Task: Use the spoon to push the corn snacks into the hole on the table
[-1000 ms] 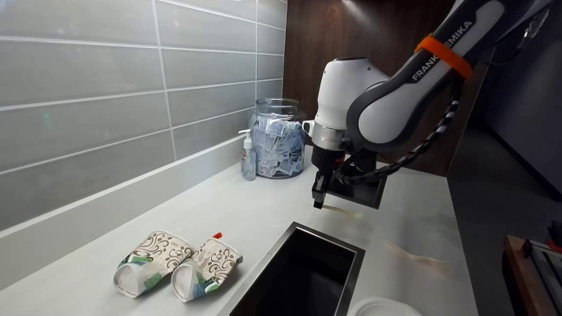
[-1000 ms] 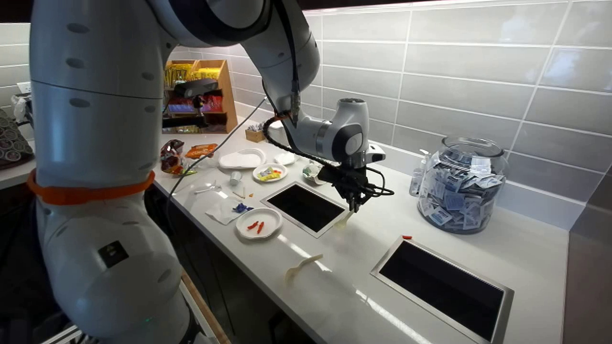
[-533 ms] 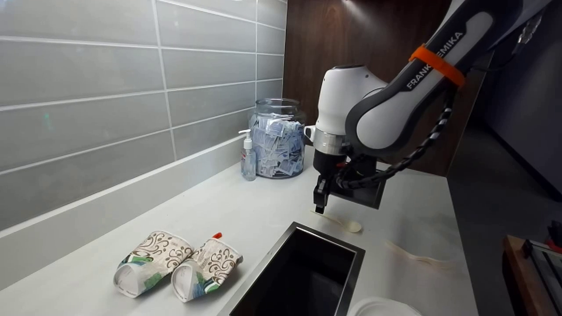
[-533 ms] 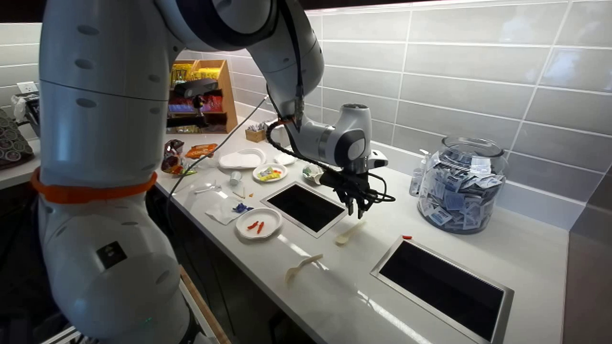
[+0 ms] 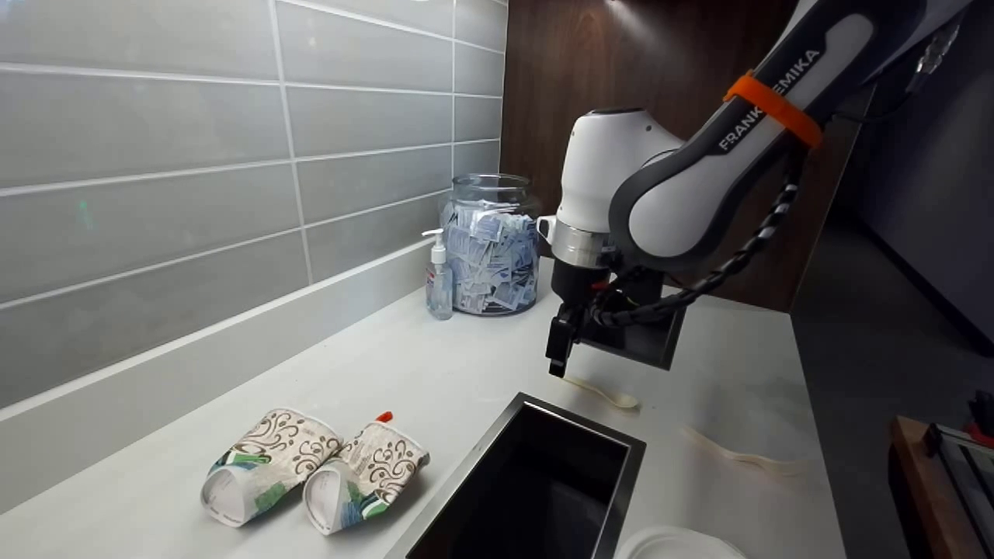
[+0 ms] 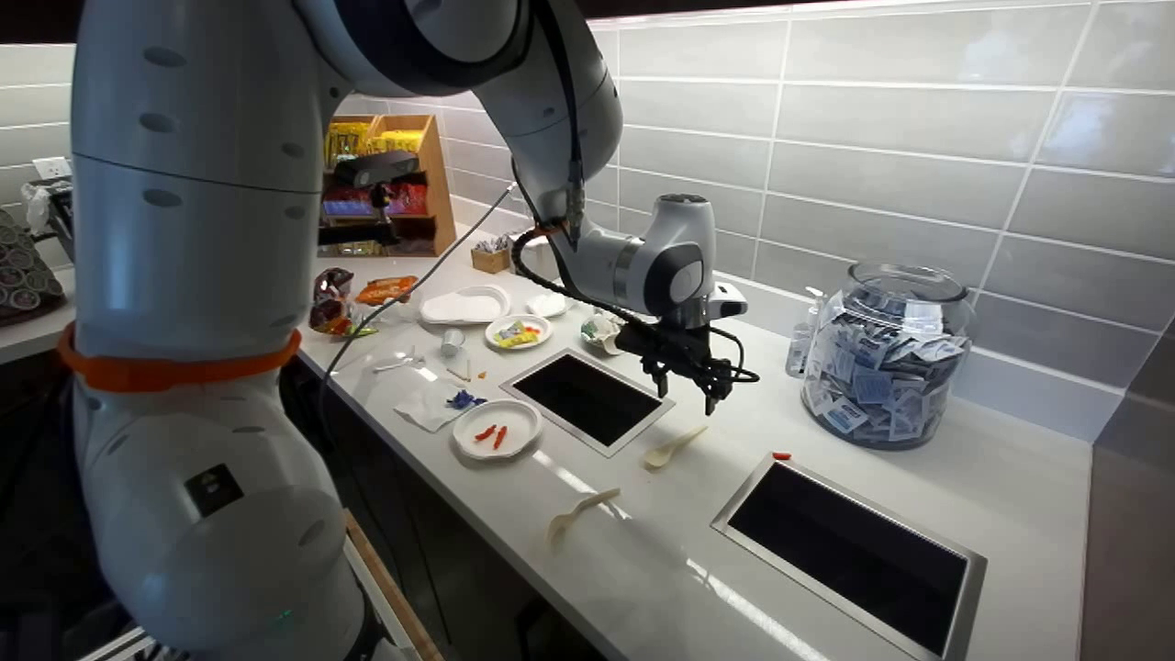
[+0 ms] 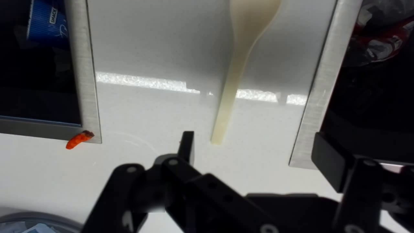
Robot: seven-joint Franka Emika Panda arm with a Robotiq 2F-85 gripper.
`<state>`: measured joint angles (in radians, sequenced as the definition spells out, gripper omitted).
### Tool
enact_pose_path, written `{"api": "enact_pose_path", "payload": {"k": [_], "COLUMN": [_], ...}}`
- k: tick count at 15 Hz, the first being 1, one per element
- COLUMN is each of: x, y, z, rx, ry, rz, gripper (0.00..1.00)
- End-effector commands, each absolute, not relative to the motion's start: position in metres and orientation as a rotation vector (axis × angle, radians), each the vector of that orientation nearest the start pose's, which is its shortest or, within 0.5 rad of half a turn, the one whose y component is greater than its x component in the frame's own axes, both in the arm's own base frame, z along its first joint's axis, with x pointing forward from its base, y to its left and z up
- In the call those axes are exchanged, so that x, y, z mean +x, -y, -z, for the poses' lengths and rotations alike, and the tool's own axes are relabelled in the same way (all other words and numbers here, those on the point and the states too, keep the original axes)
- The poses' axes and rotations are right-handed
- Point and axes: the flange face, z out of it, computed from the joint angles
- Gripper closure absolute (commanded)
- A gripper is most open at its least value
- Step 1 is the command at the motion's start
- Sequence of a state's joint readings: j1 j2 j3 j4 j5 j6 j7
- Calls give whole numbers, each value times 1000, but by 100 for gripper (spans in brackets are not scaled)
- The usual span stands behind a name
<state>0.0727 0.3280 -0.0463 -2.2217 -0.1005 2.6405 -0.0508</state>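
The pale spoon [image 6: 673,446] lies flat on the white table between two metal-framed holes. My gripper [image 6: 687,398] stands open just above its handle end, holding nothing. In the wrist view the spoon's handle [image 7: 224,110] points towards the gap between the spread fingers [image 7: 186,145], with its bowl cut off at the top edge. One red corn snack [image 7: 79,139] rests on the frame corner of the hole [image 7: 84,81] nearer the jar. Another red piece [image 5: 384,417] lies by the crumpled cups. More red snacks [image 6: 498,438] sit on a white plate [image 6: 465,447].
A big glass jar of packets [image 6: 881,367] and a sanitizer bottle [image 5: 439,283] stand near the tiled wall. A second spoon [image 6: 578,512] lies close to the table's front edge. Crumpled cups [image 5: 272,458] flank the other hole's frame [image 5: 627,485]. Plates and wrappers fill the far end.
A second ago my gripper was shut on the spoon's handle. The spoon has been let go and dropped onto the table. The jaws have spread wide and the gripper has shifted slightly.
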Motion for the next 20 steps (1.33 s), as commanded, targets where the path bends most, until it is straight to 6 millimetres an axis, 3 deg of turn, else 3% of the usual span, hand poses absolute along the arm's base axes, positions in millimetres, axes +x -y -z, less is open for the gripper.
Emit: {"api": "enact_pose_path", "payload": {"k": [1,7,10,16,20], "x": [558,542,529,495,473], "y": [-17,-7,-4,1,0], "z": [-255,-298,-316,-335,-345], "rx": [-3207,-3233,-3213,-3188,-3171], "ry": [188,-2,-14,6,10], "rz": [171,76,-3,-118,-97], "gripper": [0,0,0,0,0]}}
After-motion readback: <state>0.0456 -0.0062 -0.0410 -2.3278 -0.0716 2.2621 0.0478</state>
